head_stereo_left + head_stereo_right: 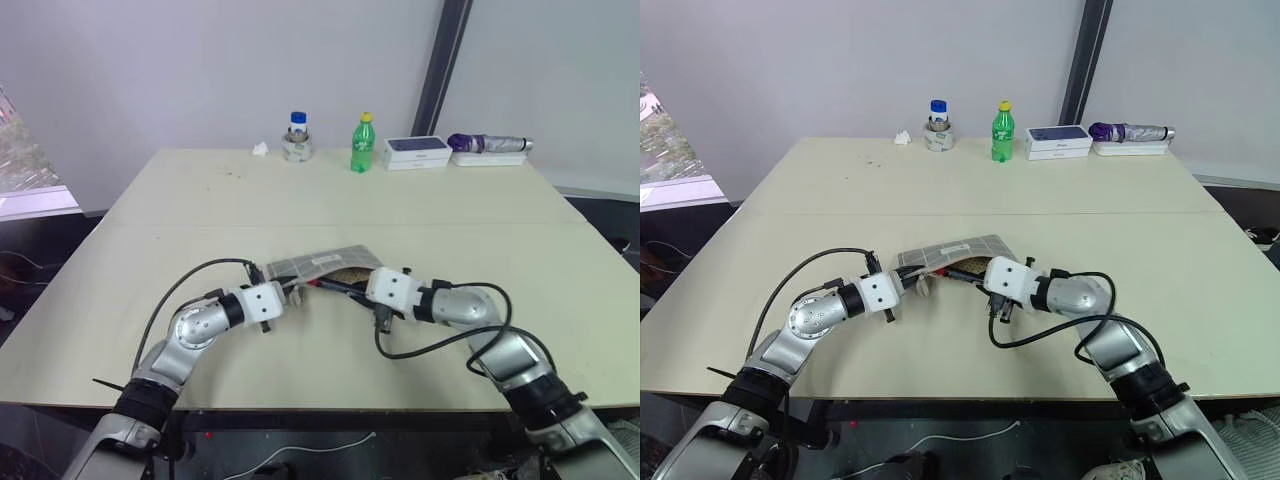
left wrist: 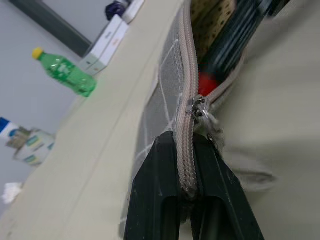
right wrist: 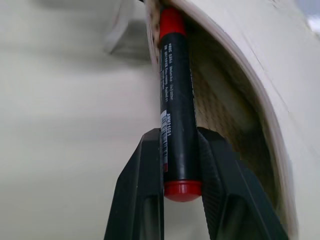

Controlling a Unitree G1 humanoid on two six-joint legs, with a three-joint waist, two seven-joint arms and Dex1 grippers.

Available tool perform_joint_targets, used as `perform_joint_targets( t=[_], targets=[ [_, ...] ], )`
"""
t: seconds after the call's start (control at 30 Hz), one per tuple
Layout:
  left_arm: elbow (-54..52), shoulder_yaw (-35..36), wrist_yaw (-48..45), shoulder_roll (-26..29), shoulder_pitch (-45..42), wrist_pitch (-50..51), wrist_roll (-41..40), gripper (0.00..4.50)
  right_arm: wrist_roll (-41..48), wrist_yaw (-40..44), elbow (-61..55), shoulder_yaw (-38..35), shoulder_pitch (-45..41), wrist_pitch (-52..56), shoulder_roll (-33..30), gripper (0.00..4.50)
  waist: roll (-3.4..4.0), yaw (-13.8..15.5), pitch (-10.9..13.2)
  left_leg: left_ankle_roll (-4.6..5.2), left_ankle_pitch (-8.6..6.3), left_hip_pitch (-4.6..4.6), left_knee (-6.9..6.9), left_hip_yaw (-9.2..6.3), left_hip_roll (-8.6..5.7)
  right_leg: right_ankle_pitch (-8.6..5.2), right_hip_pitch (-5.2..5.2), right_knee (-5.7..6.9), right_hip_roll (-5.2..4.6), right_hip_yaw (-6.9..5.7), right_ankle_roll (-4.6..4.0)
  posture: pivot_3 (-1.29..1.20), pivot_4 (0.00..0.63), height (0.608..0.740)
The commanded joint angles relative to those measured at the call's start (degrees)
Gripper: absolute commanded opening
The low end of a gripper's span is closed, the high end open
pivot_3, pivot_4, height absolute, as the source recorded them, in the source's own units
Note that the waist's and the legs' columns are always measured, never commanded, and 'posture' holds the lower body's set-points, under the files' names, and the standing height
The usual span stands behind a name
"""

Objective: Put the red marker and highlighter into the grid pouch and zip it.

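Near edge, centre of table [image 1: 120, 300]: left gripper [image 2: 186, 165], fingers clamped tight on the zipper-end seam of the grid pouch [image 1: 325, 264], holding its mouth up and open. At its 3 o'clock, right gripper [image 3: 181, 165], fingers narrowed on the black barrel of the red marker [image 3: 174, 100], one red end sitting between the fingers, the other already inside the pouch mouth beside the zipper pull [image 2: 199, 106]. Pouch itself: grey, white grid, lying mid-table between both grippers, dotted lining showing. Highlighter: cannot tell where it lies. Step in hand, by judgement: insertion of the marker. Next move calls for pushing the barrel fully along the opening, then releasing it without dragging the pouch. Far edge, 12 o'clock: tape roll with small bottle [image 1: 298, 140], green soda bottle [image 1: 362, 145], white box [image 1: 416, 152], purple folded umbrella [image 1: 490, 144].
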Motion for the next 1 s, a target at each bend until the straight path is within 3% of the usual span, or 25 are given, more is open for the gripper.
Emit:
perform_joint_targets(
  t=[0.03, 0.3, 0.53, 0.7, 0.87, 1.0],
  targets=[
    [-3.75, -0.61, -1.76, -0.15, -0.37, -1.00, -1.28, 0.00, -4.98, -0.03, 3.26, 3.36, -6.15, -6.62, 1.75, 0.40, 0.00, -0.18, 0.00, -0.01, 0.00, 0.00, 0.00, 0.01, 0.00, 0.00, -0.01, 0.00, 0.00, 0.01, 0.00, 0.00, 0.150, 0.740],
    [-4.22, -0.51, -2.27, 1.47, 0.20, -2.26, 0.11, 0.00, -10.71, -2.00, 10.53, 6.08, -8.89, -16.48, 3.49, 0.40, 0.00, -0.17, 0.00, -0.02, 0.01, 0.00, -0.02, 0.01, 0.00, 0.00, -0.01, -0.02, 0.00, 0.01, 0.00, 0.00, 0.150, 0.740],
    [-3.30, -0.41, -1.38, 1.15, -0.08, -1.41, 0.84, 0.00, -2.46, 2.34, 5.45, -0.37, -6.71, -12.92, 2.20, 3.87, 0.00, -0.07, 0.00, -0.02, 0.01, 0.00, -0.01, 0.01, 0.01, 0.00, 0.00, -0.01, 0.00, 0.01, 0.00, 0.00, 0.150, 0.740],
    [-2.31, -0.71, -1.01, 1.05, 0.34, -1.23, 1.62, 0.00, 6.41, 7.46, -5.72, -5.53, -3.46, -4.55, 0.03, 3.87, 0.00, 0.05, 0.00, -0.01, 0.01, 0.00, -0.01, 0.01, 0.02, 0.00, 0.02, -0.01, 0.00, 0.01, 0.00, 0.00, 0.150, 0.740],
    [-1.80, -0.66, -0.29, 0.03, 0.14, -0.50, 2.00, 0.00, 19.36, 9.14, -14.75, -12.64, 2.06, 10.66, -0.37, 3.87, 0.00, 0.26, 0.00, -0.01, 0.01, 0.00, -0.01, 0.00, 0.06, 0.00, 0.04, -0.01, 0.01, 0.00, 0.00, 0.00, 0.150, 0.740],
    [-1.31, -2.44, 0.37, -0.41, -0.92, -1.43, 5.05, 0.00, 25.52, 9.27, -19.58, -10.93, 10.79, 21.48, 0.59, 3.87, -0.02, 0.39, -0.01, 0.00, 0.00, 0.01, 0.03, -0.03, 0.07, 0.00, 0.11, -0.02, -0.01, -0.03, 0.00, 0.00, 0.150, 0.740]
  ],
)
